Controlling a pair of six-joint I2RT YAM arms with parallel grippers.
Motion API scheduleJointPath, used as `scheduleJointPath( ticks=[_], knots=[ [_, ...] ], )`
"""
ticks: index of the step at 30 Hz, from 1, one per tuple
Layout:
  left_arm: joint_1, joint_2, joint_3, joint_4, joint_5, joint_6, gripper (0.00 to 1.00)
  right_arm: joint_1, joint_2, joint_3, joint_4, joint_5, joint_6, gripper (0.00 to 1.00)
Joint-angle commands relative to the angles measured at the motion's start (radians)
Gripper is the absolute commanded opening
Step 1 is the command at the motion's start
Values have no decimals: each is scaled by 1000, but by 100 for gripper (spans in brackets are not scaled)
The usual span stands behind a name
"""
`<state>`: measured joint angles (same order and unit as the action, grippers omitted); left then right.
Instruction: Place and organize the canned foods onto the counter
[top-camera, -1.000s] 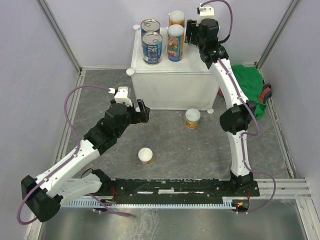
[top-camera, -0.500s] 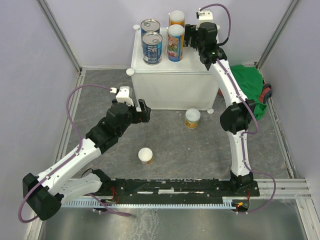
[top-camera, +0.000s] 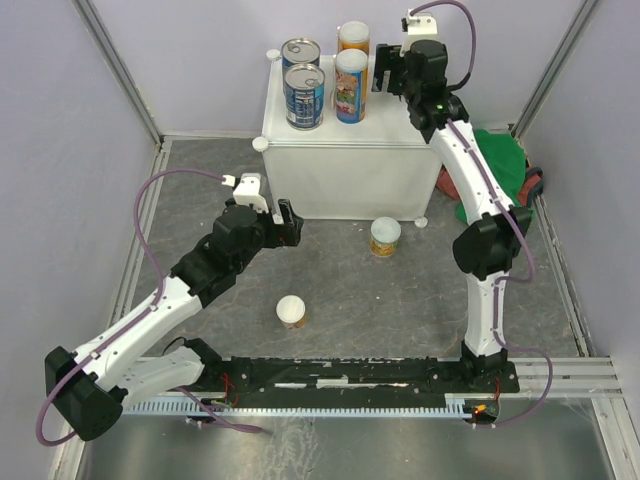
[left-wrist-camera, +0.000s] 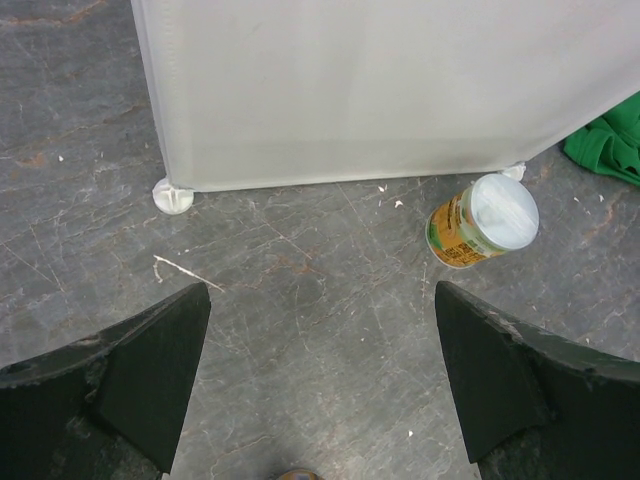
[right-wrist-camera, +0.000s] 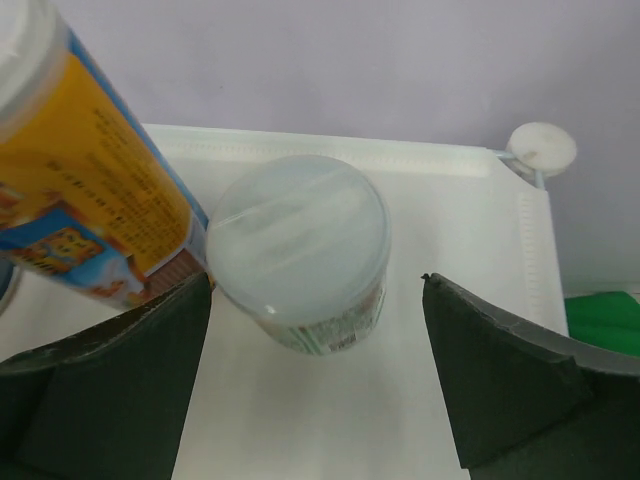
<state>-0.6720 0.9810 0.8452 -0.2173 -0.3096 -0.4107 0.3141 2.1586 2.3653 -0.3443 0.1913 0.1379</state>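
Note:
The counter (top-camera: 340, 170) is a white box at the back. Two dark blue cans (top-camera: 304, 95) stand on its left part, with a tall blue-and-yellow can (top-camera: 350, 85) and an orange can (top-camera: 352, 38) beside them. My right gripper (top-camera: 385, 72) hovers open over the counter's far right. In the right wrist view a pale-lidded can (right-wrist-camera: 300, 250) stands upright on the counter top (right-wrist-camera: 400, 400), between the spread jaws of the right gripper (right-wrist-camera: 315, 300) and apart from both. Two more cans, one (top-camera: 385, 237) and another (top-camera: 291, 311), sit on the floor. My left gripper (top-camera: 288, 225) is open and empty.
A green cloth (top-camera: 495, 160) lies on the floor right of the counter. In the left wrist view the counter's front wall (left-wrist-camera: 380, 90) and a foot (left-wrist-camera: 172, 195) are ahead, and a floor can (left-wrist-camera: 482, 220) lies to the right. Purple walls enclose the grey floor.
My right gripper has opened and let go of the pale-lidded can on the counter, then drawn back slightly to the right. The left arm has hardly moved.

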Motion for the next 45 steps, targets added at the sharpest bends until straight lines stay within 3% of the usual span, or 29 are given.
scheduleJointPath(
  ticks=[1, 15, 21, 27, 32, 37, 45],
  knots=[
    [-5, -12, 60, -8, 37, -5, 99, 14, -150, -60, 54, -13, 12, 94],
    [-3, -47, 19, -117, 58, -70, 99, 105, -726, -726, 139, 39, 55, 94],
    [-2, -91, -30, -175, 96, -119, 99, 328, -969, -1014, 82, 143, 25, 94],
    [-3, -146, -73, -235, 106, -136, 99, 597, -1159, -1384, 147, 227, 142, 96],
    [-3, -176, -97, -243, 94, -144, 99, 857, -1136, -1555, 233, 338, 173, 96],
    [-4, -216, -119, -225, 75, -164, 99, 1097, -998, -1592, 322, 472, 202, 96],
    [-2, -280, -144, -203, 65, -188, 99, 1228, -742, -1555, 466, 494, 280, 98]
  ],
)
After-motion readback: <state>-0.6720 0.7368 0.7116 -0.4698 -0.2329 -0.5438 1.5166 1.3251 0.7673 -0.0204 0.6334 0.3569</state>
